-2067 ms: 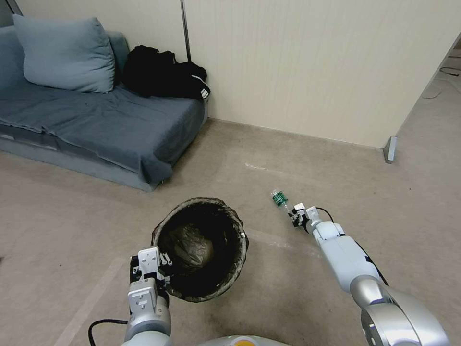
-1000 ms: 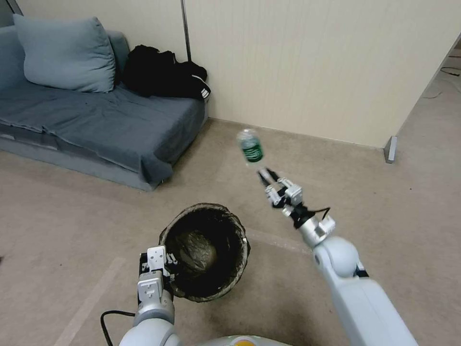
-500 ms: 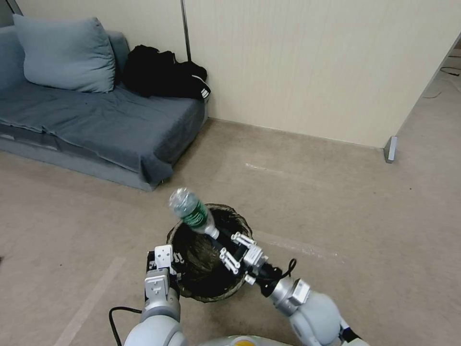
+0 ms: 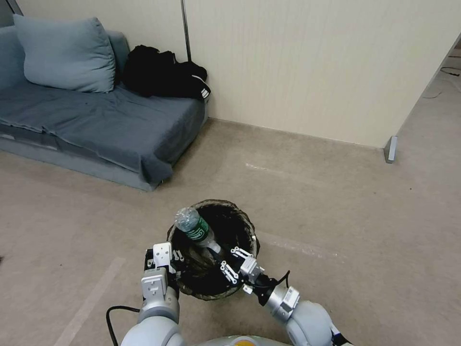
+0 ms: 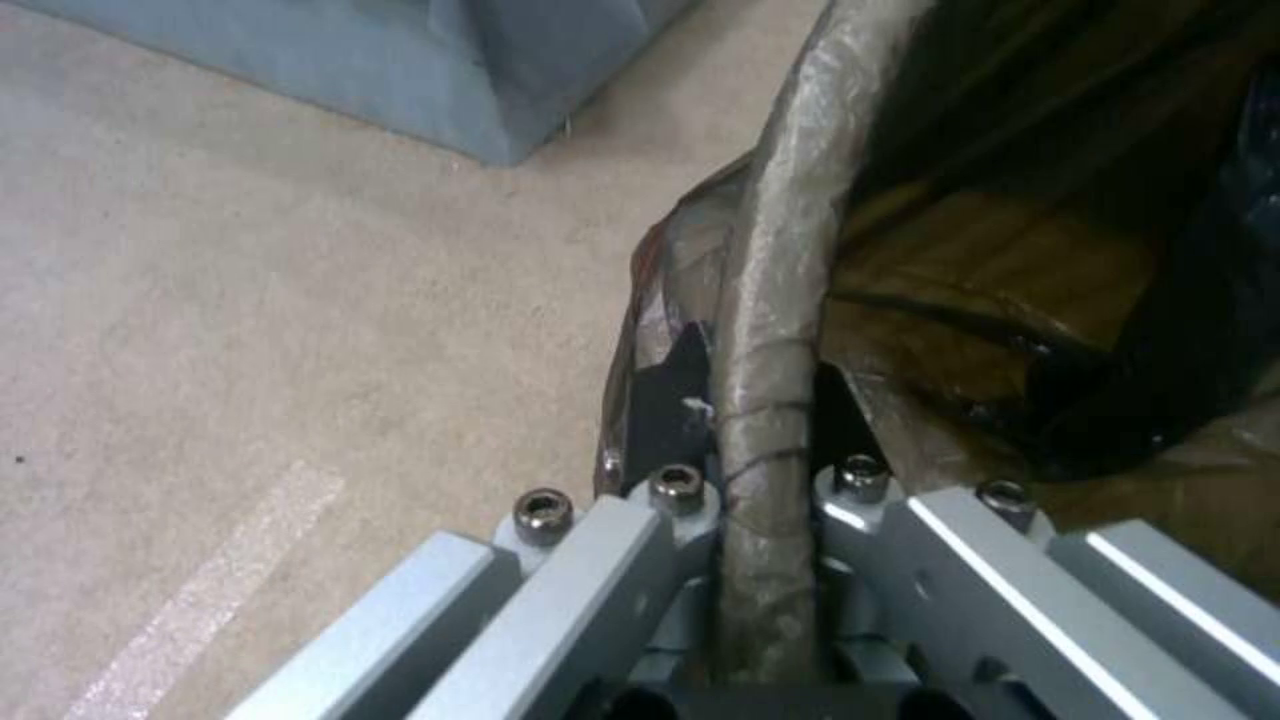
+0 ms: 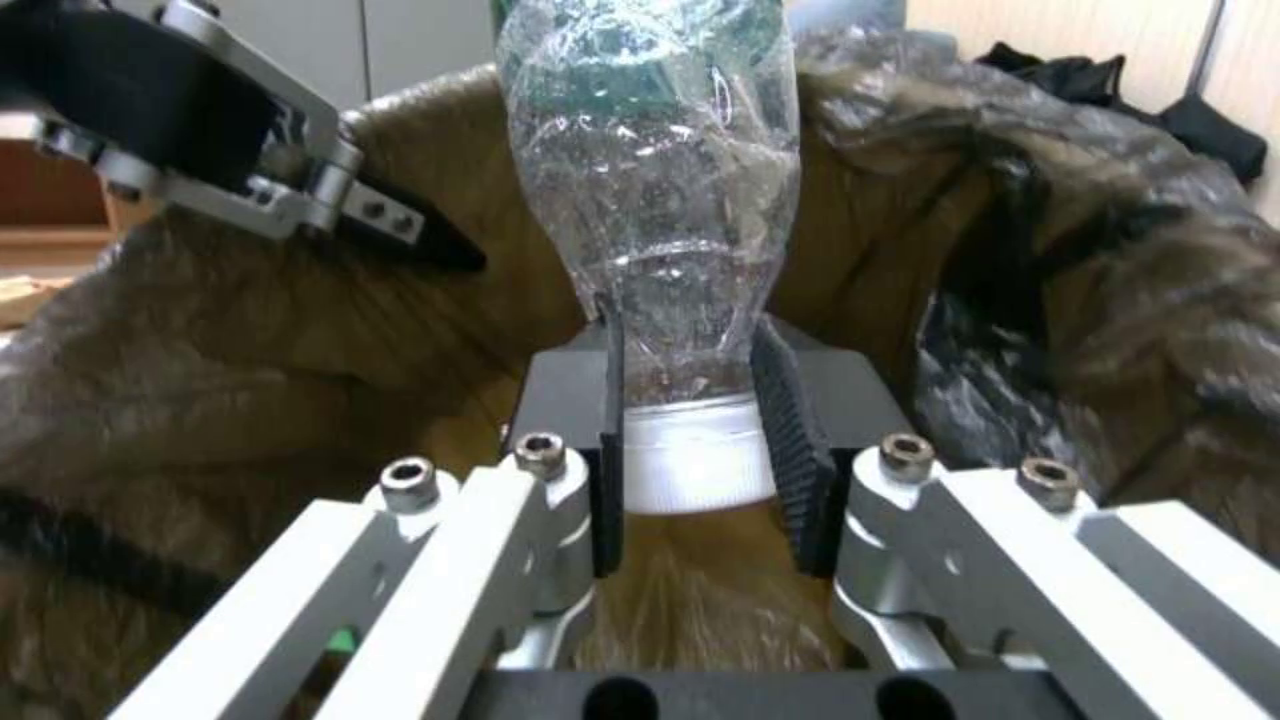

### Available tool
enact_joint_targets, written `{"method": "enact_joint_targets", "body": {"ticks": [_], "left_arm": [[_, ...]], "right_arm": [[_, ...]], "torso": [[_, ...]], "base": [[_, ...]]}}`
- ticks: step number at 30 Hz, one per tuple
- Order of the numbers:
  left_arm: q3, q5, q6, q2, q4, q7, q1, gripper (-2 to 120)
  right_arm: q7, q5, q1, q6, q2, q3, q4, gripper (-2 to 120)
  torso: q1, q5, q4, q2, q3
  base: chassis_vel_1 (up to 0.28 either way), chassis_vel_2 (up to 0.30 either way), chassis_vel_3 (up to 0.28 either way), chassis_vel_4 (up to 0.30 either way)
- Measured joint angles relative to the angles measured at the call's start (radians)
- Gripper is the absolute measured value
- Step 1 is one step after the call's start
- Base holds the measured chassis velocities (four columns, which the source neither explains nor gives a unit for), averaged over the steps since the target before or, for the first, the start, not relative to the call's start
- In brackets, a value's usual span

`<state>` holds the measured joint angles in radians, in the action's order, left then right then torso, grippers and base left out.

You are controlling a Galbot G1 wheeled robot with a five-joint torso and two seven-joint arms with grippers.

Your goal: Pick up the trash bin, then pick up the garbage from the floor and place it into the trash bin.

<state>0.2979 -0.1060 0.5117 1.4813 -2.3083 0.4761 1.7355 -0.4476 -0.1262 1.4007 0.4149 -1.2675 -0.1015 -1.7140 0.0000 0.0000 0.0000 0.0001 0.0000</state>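
Beige floor runs out ahead of us to a pale wall (image 4: 312, 72), with a blue-grey sofa (image 4: 96, 120) off to our left, a cushion (image 4: 62, 53) and a dark bundle of clothing (image 4: 163, 72) lying on it.

We hold the trash bin (image 4: 242, 216) up close in front of our base. Our left gripper (image 4: 176, 270) is clamped on its rim: in the left wrist view the bag-wrapped rim (image 5: 774, 330) runs straight between the two pads, pinched from both sides, with the dark liner (image 5: 1067, 250) falling away inside.

Our right gripper (image 4: 222, 259) sits at the near edge of the bin's mouth, jaws closed on the neck of the bottle (image 4: 194, 228). The right wrist view shows the ribbed pads (image 6: 787, 430) squeezing just above the white cap (image 6: 694, 460), the clear crinkled body (image 6: 654, 180) standing away from the jaws with the liner (image 6: 1067, 330) behind it.

What matters now is how the bottle lies. Its long axis points from the jaws up and away toward our left, so the cap end is over the opening while the green-labelled base leans out to the far-left rim, near our left gripper's side. We judge that a release here could let the base catch the rim; the bottle looks better tipped inward or carried nearer the centre of the mouth first.
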Motion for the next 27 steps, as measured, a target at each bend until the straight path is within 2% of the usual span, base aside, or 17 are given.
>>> {"method": "enact_joint_targets", "body": {"ticks": [4,6,8,11,12,15,16,18,19,21,23,24,27], "left_arm": [[0.001,-0.002,0.001,0.0,0.001,0.0,-0.004,0],[0.001,-0.003,0.002,0.0,0.002,0.0,-0.006,0],[0.001,-0.003,0.002,0.0,0.002,0.0,-0.006,0],[0.002,-0.003,0.002,0.001,0.002,0.0,-0.004,0],[0.002,-0.003,0.002,0.001,0.002,0.0,-0.004,0],[0.008,-0.006,0.002,-0.001,0.002,0.0,-0.005,0],[0.008,-0.006,0.002,-0.001,0.002,0.0,-0.005,0],[0.014,-0.009,0.003,-0.001,0.002,0.0,-0.006,0],[0.014,-0.009,0.003,-0.001,0.002,0.0,-0.006,0],[0.016,-0.009,0.002,-0.002,0.012,0.001,-0.008,0],[0.016,-0.009,0.002,-0.002,0.014,0.001,-0.009,0],[0.016,-0.01,0.0,-0.001,0.018,0.0,-0.01,0],[0.019,-0.009,-0.017,-0.001,0.036,-0.003,-0.018,0]], "right_arm": [[0.003,0.013,0.003,0.002,0.001,-0.004,-0.001,28],[0.004,0.016,0.006,0.003,0.003,-0.004,-0.003,39],[0.004,0.016,0.006,0.004,0.003,-0.004,-0.004,41],[0.004,0.017,0.012,0.004,0.008,-0.008,-0.013,58],[0.004,0.017,0.012,0.004,0.008,-0.008,-0.013,58],[0.005,0.017,0.018,0.004,0.016,-0.015,-0.023,71],[0.005,0.017,0.018,0.004,0.016,-0.015,-0.023,71],[0.006,0.017,0.024,0.004,0.017,-0.022,-0.033,82],[0.006,0.017,0.024,0.004,0.017,-0.022,-0.033,82],[0.006,0.019,0.034,0.008,0.016,-0.027,-0.045,91],[0.006,0.019,0.035,0.008,0.016,-0.027,-0.046,92],[0.006,0.022,0.041,0.012,0.016,-0.031,-0.055,98],[0.007,0.04,0.06,0.034,0.015,-0.046,-0.1,100]], "torso": [[0.0,0.0,0.0,0.0,0.0],[0.0,0.0,0.0,0.0,0.0],[0.0,0.0,0.0,0.0,0.0],[0.0,0.0,0.0,0.0,0.0],[0.0,0.0,0.0,0.0,0.0],[0.0,0.0,0.0,0.0,0.0],[0.0,0.0,0.0,0.0,0.0],[0.0,0.0,0.0,0.0,0.0],[0.0,0.0,0.0,0.0,0.0],[0.0,0.0,0.0001,0.0,0.0],[0.0,0.0,0.0,0.0,0.0],[0.0,0.0,0.0,0.0,0.0],[0.0,-0.0001,0.0,0.0,0.0]], "base": [[0.0,0.0,0.0,0.0],[0.0,0.0,0.0,0.0],[0.0,0.0,0.0,0.0],[0.0,0.0,0.0,0.0],[0.0,0.0,0.0,0.0],[0.0,0.0,0.0,0.0],[0.0,0.0,0.0,0.0],[0.0,0.0,0.0,0.0],[0.0,0.0,0.0,0.0],[0.0,0.0,0.0,0.0],[0.0,0.0,0.0,0.0],[0.0,0.0,0.0,0.0],[0.0,0.0,0.0,0.0]]}}
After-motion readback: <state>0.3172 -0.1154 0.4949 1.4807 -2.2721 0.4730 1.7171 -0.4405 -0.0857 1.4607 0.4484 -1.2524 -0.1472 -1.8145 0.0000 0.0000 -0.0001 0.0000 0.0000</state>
